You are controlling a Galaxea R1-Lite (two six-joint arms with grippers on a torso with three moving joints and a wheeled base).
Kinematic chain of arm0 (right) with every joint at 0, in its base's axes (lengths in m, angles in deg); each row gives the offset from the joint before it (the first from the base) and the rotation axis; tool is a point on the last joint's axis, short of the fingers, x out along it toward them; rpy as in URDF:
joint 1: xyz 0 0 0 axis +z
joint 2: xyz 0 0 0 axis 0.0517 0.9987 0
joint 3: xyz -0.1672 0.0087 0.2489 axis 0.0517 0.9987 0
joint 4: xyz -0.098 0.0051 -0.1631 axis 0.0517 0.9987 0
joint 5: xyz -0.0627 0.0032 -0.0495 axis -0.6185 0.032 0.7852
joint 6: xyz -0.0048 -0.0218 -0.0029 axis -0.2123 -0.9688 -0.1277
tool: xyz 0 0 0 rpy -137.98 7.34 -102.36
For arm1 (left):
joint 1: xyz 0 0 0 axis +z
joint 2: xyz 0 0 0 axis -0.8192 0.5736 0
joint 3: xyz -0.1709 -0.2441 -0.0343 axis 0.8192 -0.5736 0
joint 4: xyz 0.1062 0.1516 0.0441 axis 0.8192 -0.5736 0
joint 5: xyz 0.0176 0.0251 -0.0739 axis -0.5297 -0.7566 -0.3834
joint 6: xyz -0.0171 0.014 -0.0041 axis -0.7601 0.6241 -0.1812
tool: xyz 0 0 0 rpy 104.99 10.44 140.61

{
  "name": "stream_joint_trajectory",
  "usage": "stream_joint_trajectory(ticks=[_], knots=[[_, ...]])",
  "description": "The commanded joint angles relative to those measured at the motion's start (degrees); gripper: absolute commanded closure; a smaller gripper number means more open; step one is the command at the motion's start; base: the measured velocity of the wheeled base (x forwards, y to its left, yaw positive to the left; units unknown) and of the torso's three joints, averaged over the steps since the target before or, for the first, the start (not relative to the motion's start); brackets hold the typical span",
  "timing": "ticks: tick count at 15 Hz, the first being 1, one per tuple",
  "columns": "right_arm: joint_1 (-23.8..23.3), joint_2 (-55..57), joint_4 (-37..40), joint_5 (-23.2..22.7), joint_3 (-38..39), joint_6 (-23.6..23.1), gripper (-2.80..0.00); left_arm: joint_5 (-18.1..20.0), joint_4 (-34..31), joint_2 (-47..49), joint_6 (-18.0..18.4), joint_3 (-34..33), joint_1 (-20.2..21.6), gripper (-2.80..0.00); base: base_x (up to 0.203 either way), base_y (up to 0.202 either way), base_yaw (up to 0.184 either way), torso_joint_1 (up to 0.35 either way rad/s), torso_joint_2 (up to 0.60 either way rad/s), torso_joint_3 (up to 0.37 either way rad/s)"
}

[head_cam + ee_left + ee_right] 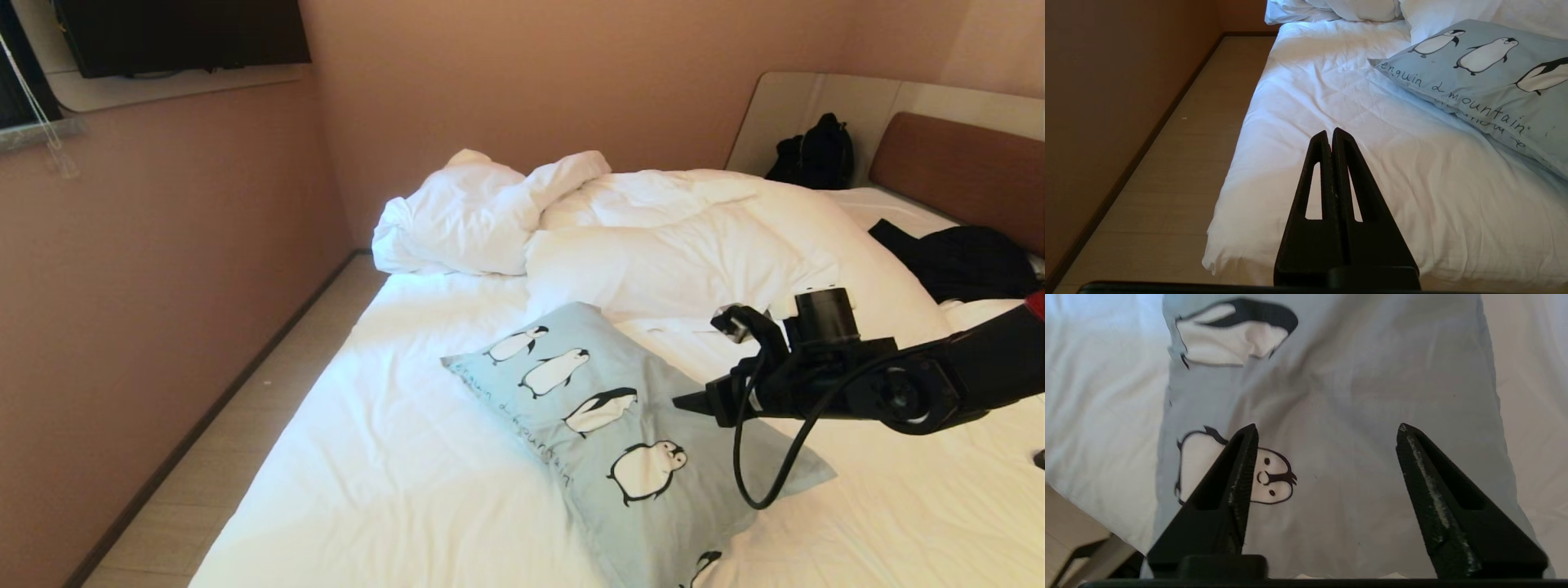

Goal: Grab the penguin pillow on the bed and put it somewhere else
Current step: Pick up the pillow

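The penguin pillow (620,425) lies flat on the bed (392,457), pale blue with black-and-white penguins and dark script. My right gripper (690,402) reaches in from the right and hovers just above the pillow's right half. Its fingers stand wide apart in the right wrist view, where the right gripper (1327,430) frames bare pillow cloth (1355,416) with nothing between them. My left gripper (1329,132) is shut and empty, parked low at the bed's near left corner, apart from the pillow (1486,77).
A rumpled white duvet (653,237) is heaped behind the pillow. Dark clothing (963,261) and a black bag (816,151) lie near the wooden headboard (971,167). A strip of pale floor (245,425) runs between the bed and the left wall.
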Motion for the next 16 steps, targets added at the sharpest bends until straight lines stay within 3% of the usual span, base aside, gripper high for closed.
stream_joint_trajectory(ticks=[1, 7, 16], knots=[[0.0, 1.3, -0.2, 0.4, 1.2, -9.3, -2.80, 0.0, 0.0, 0.0, 0.0, -0.1, 0.0, 0.00, 0.000, 0.000, 0.000, 0.000, 0.00, 0.000], [1.5, 2.5, -0.5, 0.3, 3.0, -12.4, -2.80, 0.0, 0.0, 0.0, 0.0, -0.1, 0.0, 0.00, 0.000, 0.000, 0.000, 0.000, 0.00, 0.000], [2.8, 9.2, -0.8, 0.3, 1.5, -12.0, -2.80, 0.0, 0.0, 0.0, 0.0, -0.1, 0.0, 0.00, 0.000, 0.000, 0.000, 0.000, 0.00, 0.000]])
